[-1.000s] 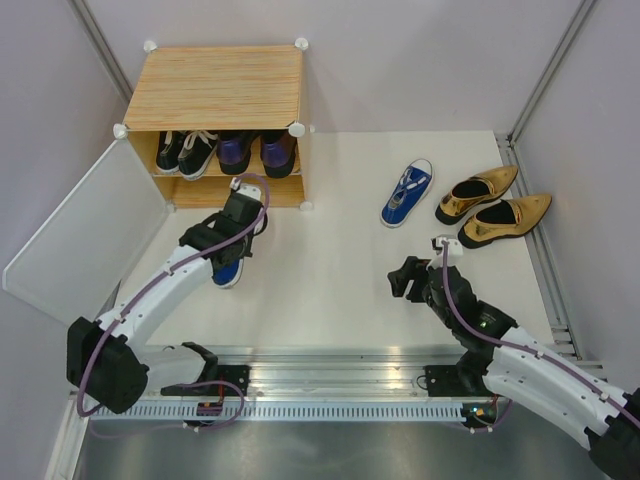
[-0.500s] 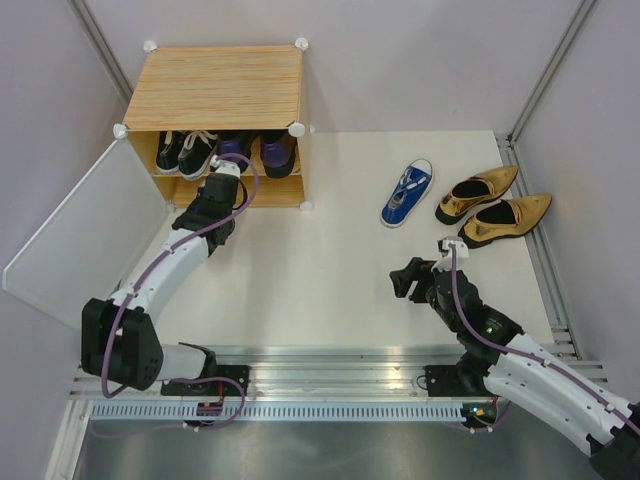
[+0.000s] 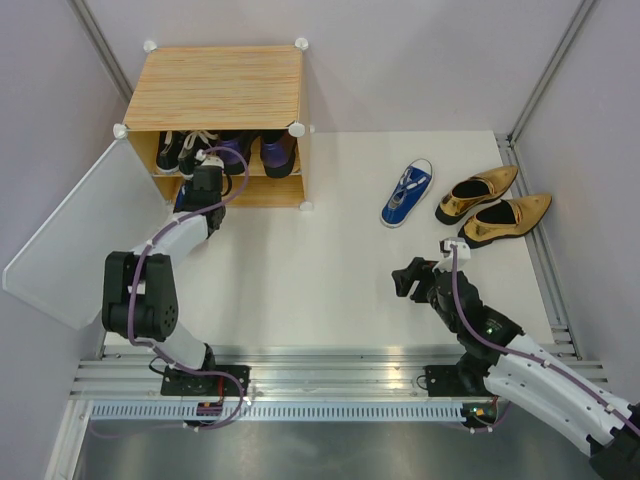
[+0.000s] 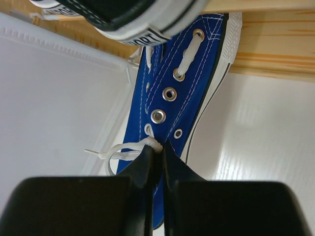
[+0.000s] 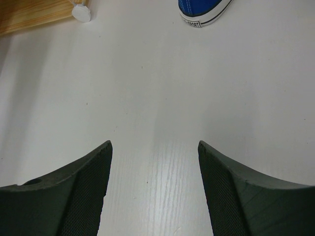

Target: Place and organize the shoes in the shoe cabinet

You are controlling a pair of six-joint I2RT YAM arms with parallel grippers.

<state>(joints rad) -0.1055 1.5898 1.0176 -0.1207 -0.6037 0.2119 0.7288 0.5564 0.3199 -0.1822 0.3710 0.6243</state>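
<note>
Your left gripper [image 4: 158, 153] is clamped on the blue sneaker [image 4: 187, 93]. Its fingers [image 4: 143, 169] meet on the rim of the upper, just beside the knot of the white lace [image 4: 123, 152]. The sneaker's front end reaches into the lower compartment of the shoe cabinet [image 3: 215, 85], under the sole of a black sneaker [image 4: 128, 14] on the shelf above. Its heel end is out over the white table [image 3: 320, 270]. You cannot tell from the wrist view whether the sole rests on the wood or hangs just above it.

From overhead, the left gripper [image 3: 205, 180] sits at the cabinet's open front towards its left side, and the pale door panel [image 3: 80, 230] is swung wide to the left. On the upper shelf, the black sneakers [image 3: 185, 152] stand on the left and the purple heels [image 3: 258, 152] on the right.

Your right gripper [image 5: 155, 187] has its jaws well apart and holds nothing, with bare table between them. It [image 3: 408, 280] hovers well apart from the cabinet. The second blue sneaker [image 3: 406, 193] lies on the table beyond it. The two gold heels [image 3: 492, 208] lie side by side just to the right of that sneaker.
</note>
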